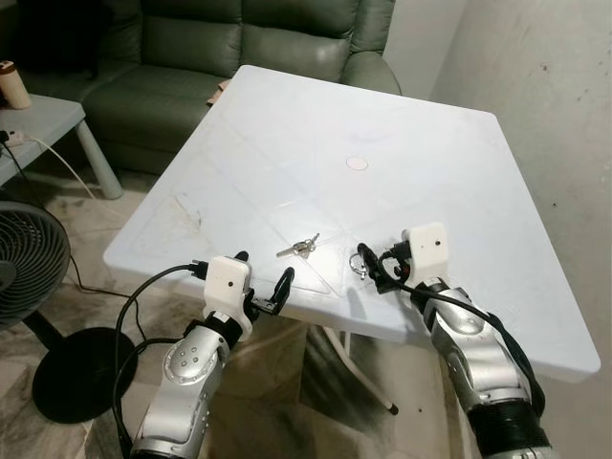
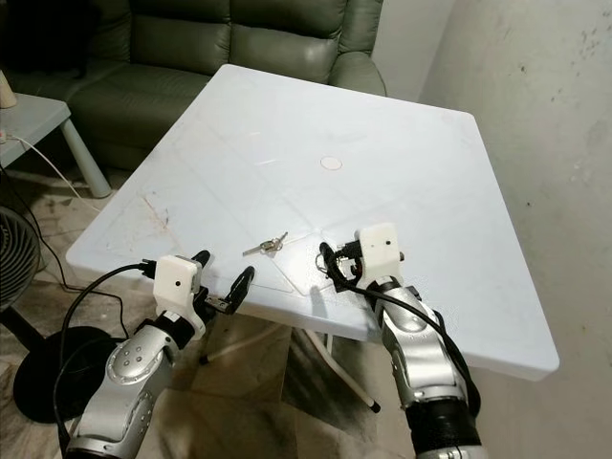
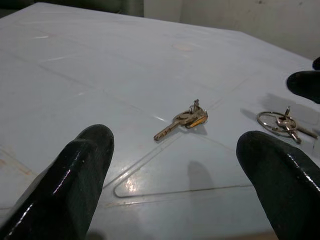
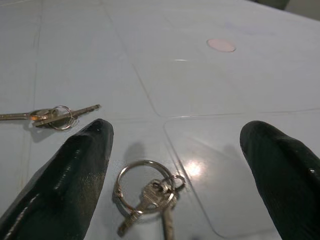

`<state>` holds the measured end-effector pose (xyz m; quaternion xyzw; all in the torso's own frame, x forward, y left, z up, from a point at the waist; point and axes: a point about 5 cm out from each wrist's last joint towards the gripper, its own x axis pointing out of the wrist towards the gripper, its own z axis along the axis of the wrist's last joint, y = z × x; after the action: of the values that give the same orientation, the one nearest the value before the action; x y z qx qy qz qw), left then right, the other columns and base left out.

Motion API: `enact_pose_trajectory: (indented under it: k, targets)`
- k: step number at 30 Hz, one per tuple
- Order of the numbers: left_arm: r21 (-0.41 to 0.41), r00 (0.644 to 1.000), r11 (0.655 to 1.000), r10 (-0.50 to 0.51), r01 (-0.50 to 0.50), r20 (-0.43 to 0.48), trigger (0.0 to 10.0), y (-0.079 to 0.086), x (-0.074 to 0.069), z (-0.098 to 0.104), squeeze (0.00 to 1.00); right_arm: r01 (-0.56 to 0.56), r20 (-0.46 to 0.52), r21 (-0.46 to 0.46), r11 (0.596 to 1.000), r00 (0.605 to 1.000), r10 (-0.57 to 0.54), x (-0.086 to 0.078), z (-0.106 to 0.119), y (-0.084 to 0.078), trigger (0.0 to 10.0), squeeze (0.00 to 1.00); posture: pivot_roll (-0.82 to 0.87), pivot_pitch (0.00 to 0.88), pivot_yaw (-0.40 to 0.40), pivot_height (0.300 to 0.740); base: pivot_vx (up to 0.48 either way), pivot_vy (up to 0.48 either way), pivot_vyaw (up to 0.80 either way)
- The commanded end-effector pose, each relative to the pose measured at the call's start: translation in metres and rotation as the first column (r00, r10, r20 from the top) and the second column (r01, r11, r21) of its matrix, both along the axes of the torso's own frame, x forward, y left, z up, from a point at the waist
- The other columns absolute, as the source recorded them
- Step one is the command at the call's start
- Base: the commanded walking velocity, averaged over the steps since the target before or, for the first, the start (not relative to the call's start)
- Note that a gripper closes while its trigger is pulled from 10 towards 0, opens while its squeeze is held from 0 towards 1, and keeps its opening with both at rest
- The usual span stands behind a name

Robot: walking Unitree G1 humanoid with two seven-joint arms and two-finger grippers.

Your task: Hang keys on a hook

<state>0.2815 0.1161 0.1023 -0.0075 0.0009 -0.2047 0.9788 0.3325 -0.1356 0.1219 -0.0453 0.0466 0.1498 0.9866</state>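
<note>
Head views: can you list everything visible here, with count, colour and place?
table: one, white, centre.
keys: one small bunch, silver, near the table's front edge.
key ring: one, silver with keys, flat between the right gripper's fingers.
sofa: one, green, behind the table.
side table: one, pale grey, far left.
fan: one, black, on the floor at left.
wall: grey, at right.
left gripper: open, at the table's front edge.
right gripper: open, over the key ring.

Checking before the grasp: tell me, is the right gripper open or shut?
Open: the right gripper has its fingers spread either side of the key ring.
</note>
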Motion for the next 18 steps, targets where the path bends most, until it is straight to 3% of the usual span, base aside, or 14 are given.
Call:
enact_pose_trajectory:
  k: [1,6,7,10,11,15,16,17,18]
  targets:
    - [0.011,1.000,1.000,-0.001,0.001,-0.003,10.0,0.000,-0.003,0.001,0.00,0.019,-0.019,-0.007,1.000,1.000,-0.019,0.003,-0.001,0.000,10.0,0.00,0.12,0.134,-0.102,0.740,0.000,0.000,0.00]
    - [0.009,1.000,1.000,0.005,-0.005,-0.009,10.0,0.001,-0.004,0.000,0.00,0.038,-0.044,-0.001,0.999,0.998,-0.038,0.009,-0.002,0.006,10.0,0.00,0.11,0.140,-0.103,0.740,0.000,0.000,0.00]
    - [0.011,1.000,1.000,0.007,-0.007,-0.012,10.0,0.001,-0.005,0.000,0.00,0.039,-0.059,0.011,0.999,0.998,-0.038,0.011,-0.003,0.011,9.6,0.00,0.11,0.150,-0.106,0.740,0.000,0.000,0.00]
    - [0.006,1.000,1.000,0.009,-0.009,-0.017,10.0,0.000,-0.007,0.000,0.00,0.047,-0.080,0.028,0.998,0.996,-0.045,0.011,-0.005,0.014,10.0,0.00,0.12,0.157,-0.107,0.740,0.000,0.000,0.00]
    - [0.006,1.000,1.000,0.010,-0.010,-0.018,10.0,0.000,-0.007,0.000,0.00,0.046,-0.077,0.023,0.999,0.996,-0.044,0.012,-0.005,0.016,8.0,0.00,0.12,0.160,-0.109,0.740,0.000,0.000,0.00]
    - [0.010,1.000,1.000,0.018,-0.017,-0.021,10.0,0.000,-0.009,-0.001,0.00,0.045,-0.090,0.017,0.999,0.995,-0.043,0.011,-0.009,0.019,7.9,0.00,0.12,0.160,-0.109,0.740,0.000,0.000,0.00]
    - [0.009,1.000,1.000,0.022,-0.022,-0.022,10.0,0.001,-0.009,-0.001,0.00,0.048,-0.094,0.017,0.999,0.995,-0.046,0.011,-0.010,0.018,3.1,0.00,0.12,0.169,-0.112,0.740,0.000,0.000,0.00]
    - [0.009,0.999,1.000,0.025,-0.025,-0.022,10.0,0.001,-0.009,-0.001,0.00,0.053,-0.093,0.016,0.998,0.994,-0.051,0.011,-0.010,0.018,2.3,0.00,0.12,0.169,-0.112,0.740,0.000,0.000,0.00]
    - [0.010,0.999,1.000,0.029,-0.028,-0.023,10.0,0.002,-0.010,0.000,0.00,0.065,-0.096,0.019,0.998,0.993,-0.063,0.011,-0.011,0.017,0.6,0.00,0.12,0.169,-0.112,0.740,0.000,0.000,0.00]
